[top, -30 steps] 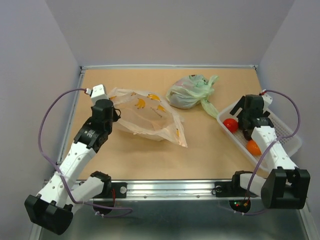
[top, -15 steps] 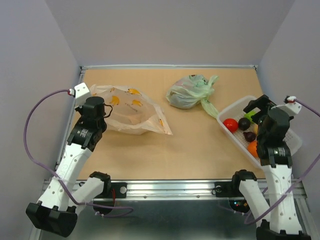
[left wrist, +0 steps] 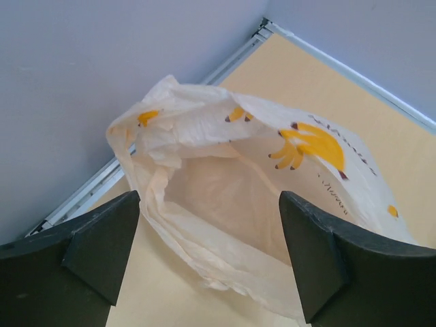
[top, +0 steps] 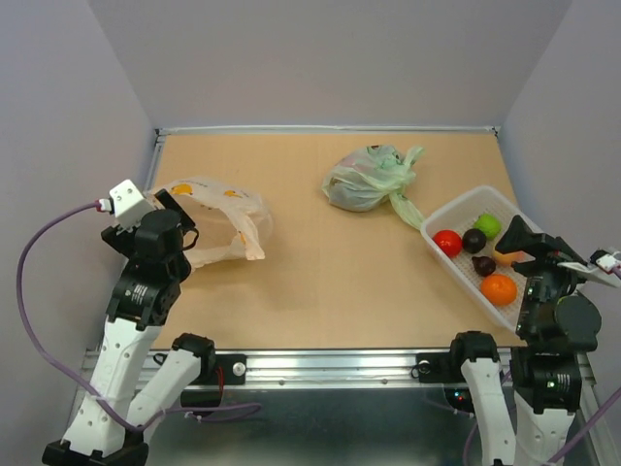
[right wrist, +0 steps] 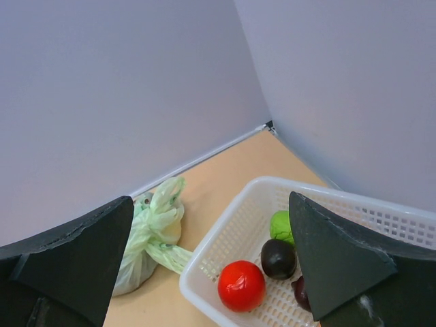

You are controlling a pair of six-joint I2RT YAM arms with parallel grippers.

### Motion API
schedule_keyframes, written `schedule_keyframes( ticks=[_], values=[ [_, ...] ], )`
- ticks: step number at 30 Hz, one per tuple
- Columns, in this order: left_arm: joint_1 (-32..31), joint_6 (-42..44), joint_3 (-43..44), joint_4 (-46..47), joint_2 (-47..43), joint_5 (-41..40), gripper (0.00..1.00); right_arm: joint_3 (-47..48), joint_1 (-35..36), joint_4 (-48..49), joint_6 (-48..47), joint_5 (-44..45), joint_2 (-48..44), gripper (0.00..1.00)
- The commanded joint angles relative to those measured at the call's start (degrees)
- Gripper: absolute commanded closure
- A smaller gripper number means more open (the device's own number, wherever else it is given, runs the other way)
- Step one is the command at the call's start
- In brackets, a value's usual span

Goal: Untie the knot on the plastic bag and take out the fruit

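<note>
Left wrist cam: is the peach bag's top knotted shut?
No: the plastic bag has its mouth gaping open toward the camera, with the hollow inside plainly in view.

A: Over at the far side of the tan table (top: 320,282), a pale green bag (top: 364,183) sits lumpy, its tied tail trailing off to the right

B: And that tail ends just beside the corner of the white mesh basket (top: 452,210), set at an angle along the right edge, with grey walls (top: 330,58) all around

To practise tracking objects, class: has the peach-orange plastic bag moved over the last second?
Yes. The plastic bag has slid left, away from the unmoved green bag, toward the left wall.
</note>
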Motion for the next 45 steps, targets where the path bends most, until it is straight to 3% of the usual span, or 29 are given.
schedule_keyframes(
  ticks=[1,17,26,45],
  values=[
    [0.21,-0.68,3.02,-2.29,-4.95,-0.76,0.04,3.68,-0.05,-0.93,-4.75,-2.65,-1.59,0.0],
    [0.12,3.27,12.33,-11.08,-21.39,11.62,0.01,12.02,7.07,-14.37,-2.3,-2.39,-10.11,0.0],
    [0.21,-0.76,10.85,-15.91,-31.23,15.32,0.01,17.39,8.3,-22.64,-0.98,-2.74,-11.26,0.0],
    [0.21,-2.96,10.93,-19.79,-35.11,18.84,0.01,21.26,9.01,-29.94,1.04,-7.4,-11.7,0.0]
  ],
)
